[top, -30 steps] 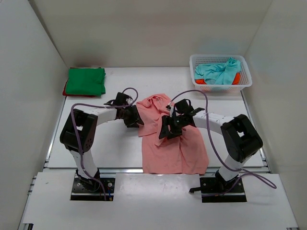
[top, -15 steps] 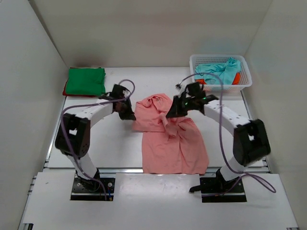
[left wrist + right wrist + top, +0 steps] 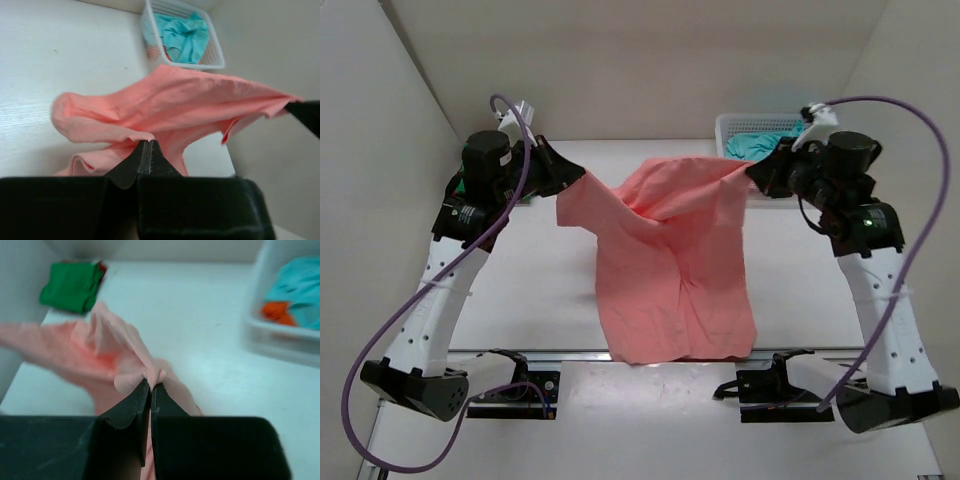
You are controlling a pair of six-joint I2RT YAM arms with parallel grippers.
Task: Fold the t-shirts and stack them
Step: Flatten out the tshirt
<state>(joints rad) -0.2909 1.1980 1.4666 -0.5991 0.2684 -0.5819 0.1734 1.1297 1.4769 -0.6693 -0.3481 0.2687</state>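
— White table [image 3: 520, 300] with pale walls all round it. What is the biggest thing on show?
— The salmon pink t-shirt [image 3: 670, 260]. It is held up in the air over the middle of the table, spread wide between the two arms. Its bottom end hangs down by the near edge. I cannot tell if it touches the table.
— Who holds it?
— The left gripper [image 3: 560, 178] is up high on the left side. Its fingers are pressed tight together with a bit of pink cloth pinched between them. The right gripper [image 3: 755, 180] is up high on the right side, and it pinches the other top end the same way.
— What else?
— A white basket [image 3: 150, 30] sits in the far right corner. A teal t-shirt [image 3: 182, 32] lies crumpled in it, and an orange-red t-shirt [image 3: 277, 312] peeks out beside that one.
— And the far left corner?
— A folded green t-shirt [image 3: 70, 287] lies there, on top of a red t-shirt [image 3: 101, 267]. Only a thin red edge shows.
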